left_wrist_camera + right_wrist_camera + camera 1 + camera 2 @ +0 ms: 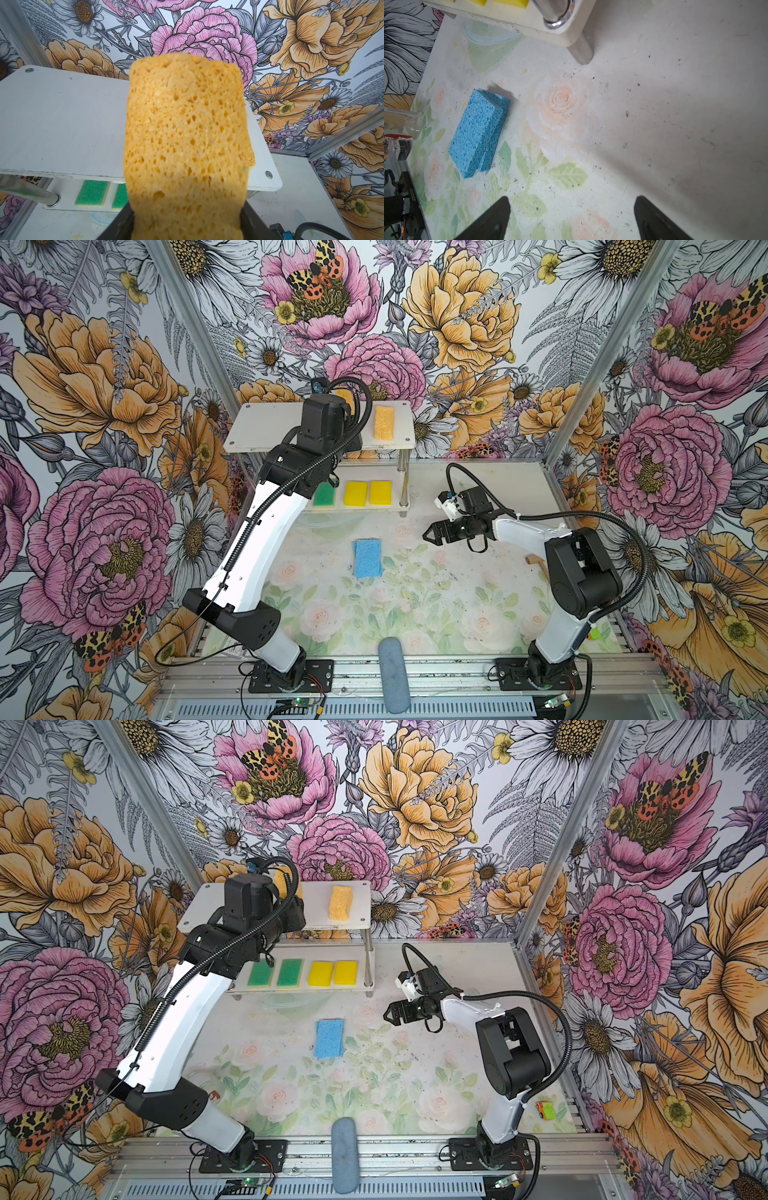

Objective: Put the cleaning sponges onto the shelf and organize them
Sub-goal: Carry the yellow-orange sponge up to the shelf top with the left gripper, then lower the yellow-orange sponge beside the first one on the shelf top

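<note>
Orange sponge | gripped: left wrist view | top views: mostly hidden

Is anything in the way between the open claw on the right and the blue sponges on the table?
No, nothing I can see. The right gripper is open and empty, and only bare table lies between it and the two stacked blue sponges. The shelf leg stands farther back, out of the way.

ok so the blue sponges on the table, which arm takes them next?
Right. The right gripper hangs open and empty near the blue sponges, which show in its wrist view. The left gripper is up at the shelf, jaws shut on a pale orange sponge.
</note>
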Motion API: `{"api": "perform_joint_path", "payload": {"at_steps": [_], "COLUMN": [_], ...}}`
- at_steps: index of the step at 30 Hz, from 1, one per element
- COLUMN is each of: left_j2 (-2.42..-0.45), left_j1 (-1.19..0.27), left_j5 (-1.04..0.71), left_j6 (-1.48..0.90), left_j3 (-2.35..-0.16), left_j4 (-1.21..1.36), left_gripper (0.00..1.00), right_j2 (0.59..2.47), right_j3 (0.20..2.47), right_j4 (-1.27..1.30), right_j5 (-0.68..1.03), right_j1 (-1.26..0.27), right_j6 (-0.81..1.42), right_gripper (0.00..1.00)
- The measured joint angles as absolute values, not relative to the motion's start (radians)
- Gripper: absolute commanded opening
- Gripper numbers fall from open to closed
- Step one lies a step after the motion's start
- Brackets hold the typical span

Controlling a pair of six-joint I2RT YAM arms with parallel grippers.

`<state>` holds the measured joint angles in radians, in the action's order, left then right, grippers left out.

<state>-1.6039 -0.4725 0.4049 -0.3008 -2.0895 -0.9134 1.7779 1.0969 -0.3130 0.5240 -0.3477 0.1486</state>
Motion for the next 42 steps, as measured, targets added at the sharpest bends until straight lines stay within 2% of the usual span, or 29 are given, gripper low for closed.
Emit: {"api": "perform_joint_path", "payload": {"at_steps": [35,42], "left_j2": [-1.919,-1.927], "left_j1": [-0.435,-0.435], "left_j5": [0.329,0.328], "left_j6": [-0.266,-0.257], "left_j3": [-2.281,-2.296], "left_j4": [-0.925,-0.925], "left_gripper": [0.50,0.52], "right_j2": [1.778,1.778], "right_j3": [1.097,1.096], "right_j4": [-0.313,-0.313], "right_j5": [0.508,0.503], "right_j1": [-0.348,-0.348], "right_j6": [0.149,0.149], "right_gripper": [0.96,0.96]}}
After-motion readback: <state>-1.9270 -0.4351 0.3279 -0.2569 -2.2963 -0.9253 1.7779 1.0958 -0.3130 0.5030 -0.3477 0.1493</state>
